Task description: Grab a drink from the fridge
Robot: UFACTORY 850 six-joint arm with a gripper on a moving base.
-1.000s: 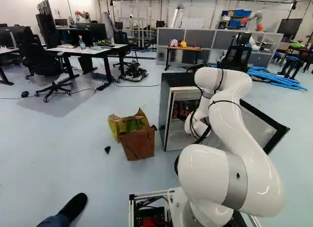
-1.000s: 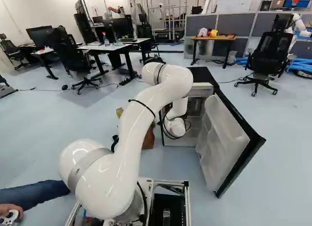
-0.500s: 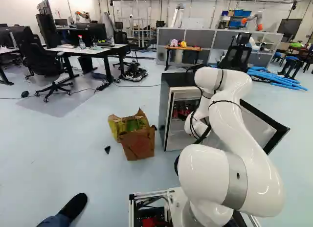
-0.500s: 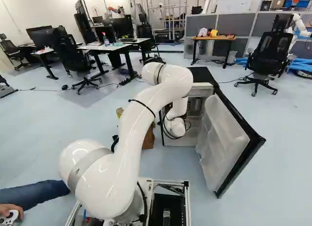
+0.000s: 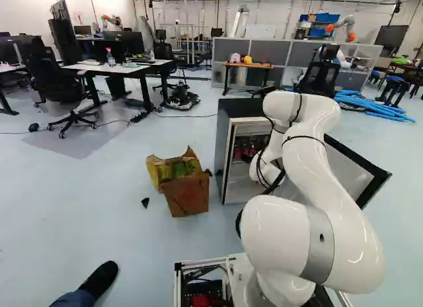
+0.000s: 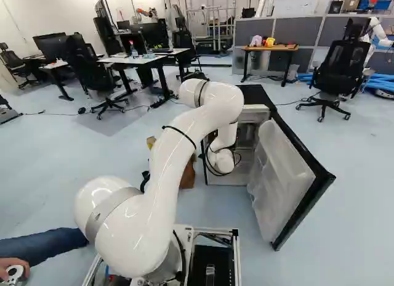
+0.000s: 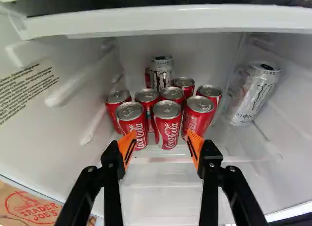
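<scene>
Red cans (image 7: 167,123) stand clustered inside the fridge (image 5: 241,108), at twelve o'clock from your gripper (image 7: 161,139), whose fingers are released and spread apart, near the front cans. A silver can (image 7: 253,94) sits at two o'clock, beside the inner wall; a second silver can (image 7: 162,75) is behind the red group. From your arm's base in the left base view, the fridge door (image 5: 349,173) is open at one o'clock, and a brown bag (image 5: 187,196) rests at eleven.
</scene>
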